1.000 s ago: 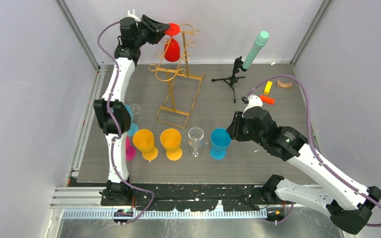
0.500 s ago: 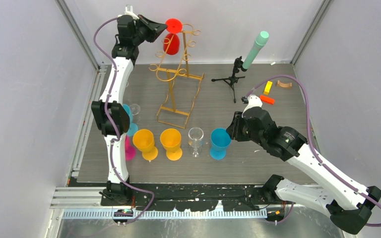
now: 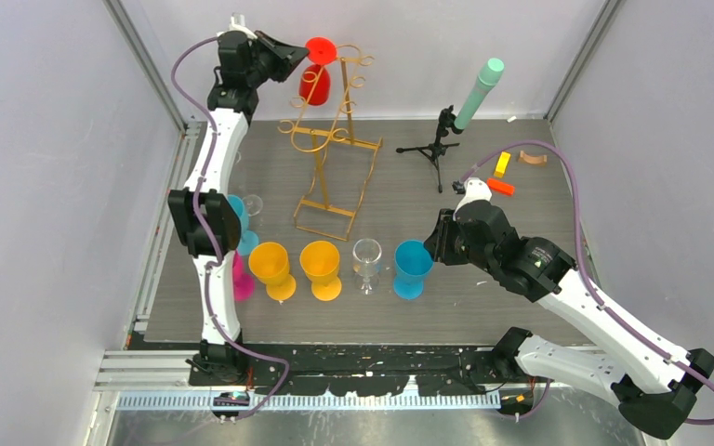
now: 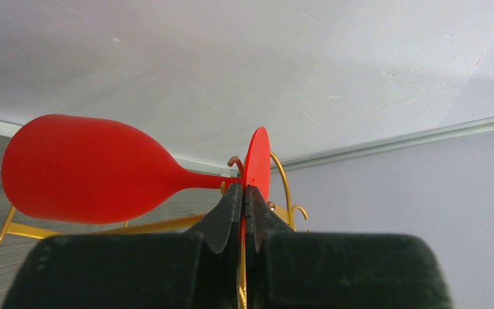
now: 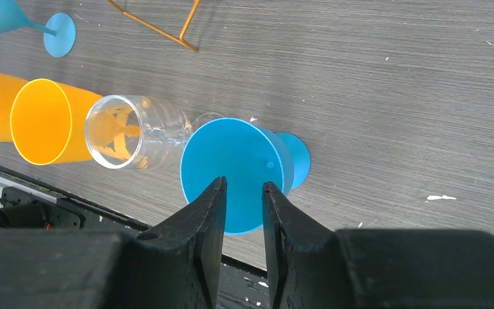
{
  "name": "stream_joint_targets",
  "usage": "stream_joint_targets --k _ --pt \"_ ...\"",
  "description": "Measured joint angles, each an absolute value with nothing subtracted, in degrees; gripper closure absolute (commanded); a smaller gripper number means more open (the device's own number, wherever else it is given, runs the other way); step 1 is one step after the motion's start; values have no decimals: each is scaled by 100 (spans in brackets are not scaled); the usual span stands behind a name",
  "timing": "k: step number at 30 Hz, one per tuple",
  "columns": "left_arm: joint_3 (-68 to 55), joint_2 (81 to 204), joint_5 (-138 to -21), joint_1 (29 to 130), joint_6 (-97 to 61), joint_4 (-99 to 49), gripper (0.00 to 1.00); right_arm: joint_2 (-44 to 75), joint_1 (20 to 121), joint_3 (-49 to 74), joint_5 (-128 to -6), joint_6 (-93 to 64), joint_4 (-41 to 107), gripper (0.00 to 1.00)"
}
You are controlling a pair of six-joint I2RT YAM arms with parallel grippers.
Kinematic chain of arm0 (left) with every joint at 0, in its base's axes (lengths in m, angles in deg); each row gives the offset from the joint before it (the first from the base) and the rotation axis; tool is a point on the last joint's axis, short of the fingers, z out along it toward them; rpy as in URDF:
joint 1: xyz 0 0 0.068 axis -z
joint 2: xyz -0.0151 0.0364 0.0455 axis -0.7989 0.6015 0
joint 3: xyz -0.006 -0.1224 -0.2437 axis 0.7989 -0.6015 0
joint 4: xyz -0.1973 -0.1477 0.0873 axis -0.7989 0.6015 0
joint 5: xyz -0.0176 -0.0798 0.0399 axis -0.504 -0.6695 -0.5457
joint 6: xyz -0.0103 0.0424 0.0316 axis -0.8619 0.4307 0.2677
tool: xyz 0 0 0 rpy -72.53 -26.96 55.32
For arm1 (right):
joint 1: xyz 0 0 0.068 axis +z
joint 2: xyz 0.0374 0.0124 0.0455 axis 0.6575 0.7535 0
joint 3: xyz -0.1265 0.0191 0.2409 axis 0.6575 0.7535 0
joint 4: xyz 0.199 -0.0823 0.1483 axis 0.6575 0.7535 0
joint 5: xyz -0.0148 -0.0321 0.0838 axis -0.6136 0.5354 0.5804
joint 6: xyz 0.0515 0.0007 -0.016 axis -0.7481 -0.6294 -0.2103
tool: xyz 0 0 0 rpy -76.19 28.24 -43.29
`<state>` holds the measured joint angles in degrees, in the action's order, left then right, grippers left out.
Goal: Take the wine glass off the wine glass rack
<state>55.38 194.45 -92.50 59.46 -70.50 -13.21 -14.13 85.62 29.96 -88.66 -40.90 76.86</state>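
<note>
The gold wire wine glass rack (image 3: 331, 139) stands at the back middle of the table. A red wine glass (image 3: 315, 85) hangs bowl-down at its top left, foot (image 3: 322, 49) uppermost. My left gripper (image 3: 297, 58) is shut on the edge of that foot. In the left wrist view the fingertips (image 4: 233, 196) pinch the red foot disc (image 4: 257, 158). The bowl (image 4: 83, 168) points left and a gold hook (image 4: 233, 159) sits by the stem. My right gripper (image 3: 435, 243) is open and empty, its jaws above a blue glass (image 5: 235, 164).
Along the front stand two orange glasses (image 3: 271, 265) (image 3: 321, 265), a clear glass (image 3: 367, 255) and the blue glass (image 3: 412, 268). A pink glass (image 3: 242, 279) and more glasses sit by the left arm. A black tripod with a green tube (image 3: 439, 139) and small blocks (image 3: 502, 167) are at back right.
My left gripper has carried the red glass slightly up and to the left along the rack's top. The right arm has not moved.
</note>
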Motion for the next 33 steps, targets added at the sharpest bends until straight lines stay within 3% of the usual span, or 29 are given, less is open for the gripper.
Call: stream_joint_targets --k 21,23,27,33 --pt "4253 18842 -8865 5603 -7616 -2267 100 -1413 8562 2998 -8868 -4092 7684 65" --pt "4120 18770 -8843 5570 -7658 -2313 100 -1415 8562 3005 -8866 -4092 7682 62" --pt "3901 18547 -8874 5461 -7680 -2313 100 -1415 8562 3024 -8866 -4114 7678 47" --pt "3539 17743 -9110 5065 -7465 -2163 100 -1594 8562 3162 -8853 -4151 7536 41"
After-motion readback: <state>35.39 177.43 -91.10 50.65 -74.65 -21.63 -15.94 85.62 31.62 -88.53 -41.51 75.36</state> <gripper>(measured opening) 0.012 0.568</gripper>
